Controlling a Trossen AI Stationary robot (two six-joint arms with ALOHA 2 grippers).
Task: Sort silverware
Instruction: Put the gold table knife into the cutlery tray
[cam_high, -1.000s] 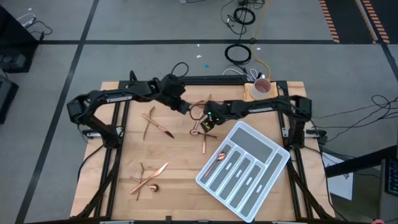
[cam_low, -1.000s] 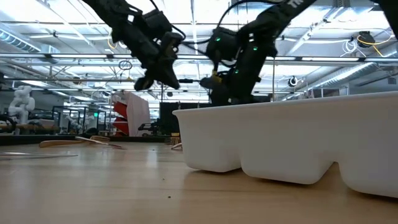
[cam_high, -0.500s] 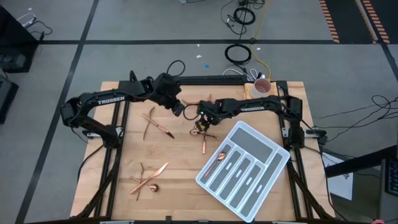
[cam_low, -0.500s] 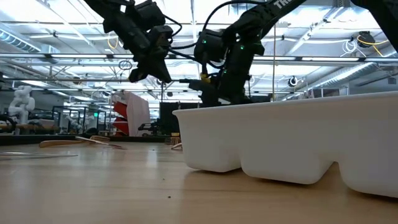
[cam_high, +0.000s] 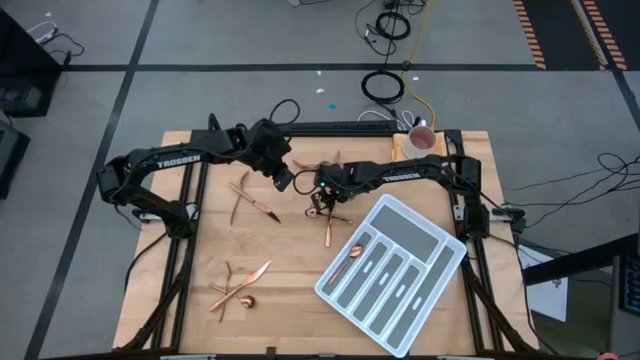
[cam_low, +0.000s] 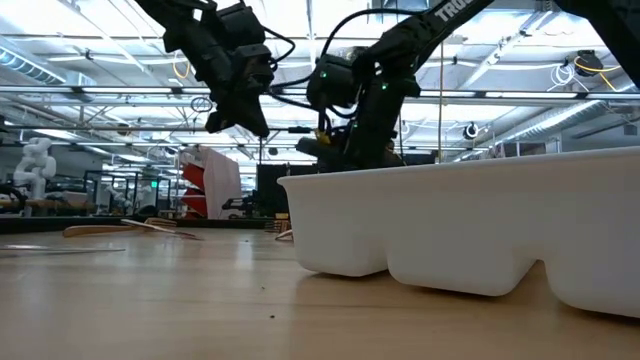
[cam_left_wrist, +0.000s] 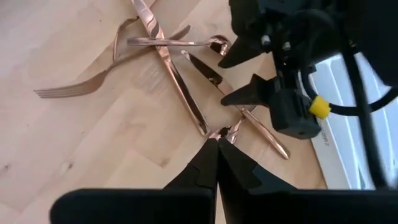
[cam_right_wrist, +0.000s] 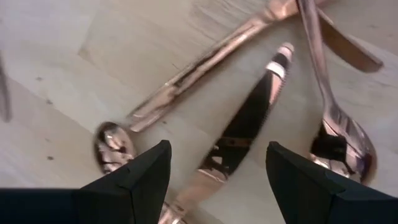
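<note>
Hovering spread over a knife (cam_right_wrist: 239, 134) mid-table, the right gripper (cam_high: 318, 197) has other cutlery around. The left gripper (cam_high: 284, 179) is pressed together, empty. The tray (cam_high: 437, 268) holds one spoon (cam_high: 345, 265).

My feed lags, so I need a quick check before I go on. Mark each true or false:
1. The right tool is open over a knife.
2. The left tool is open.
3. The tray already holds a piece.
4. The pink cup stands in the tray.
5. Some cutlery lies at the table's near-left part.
1. True: the right tool hangs open above a knife in the middle pile.
2. False: the left tool is shut and holds nothing.
3. True: one copper piece lies in the tray.
4. False: the cup stands at the table's far edge, outside the tray.
5. True: a small pile lies there.
</note>
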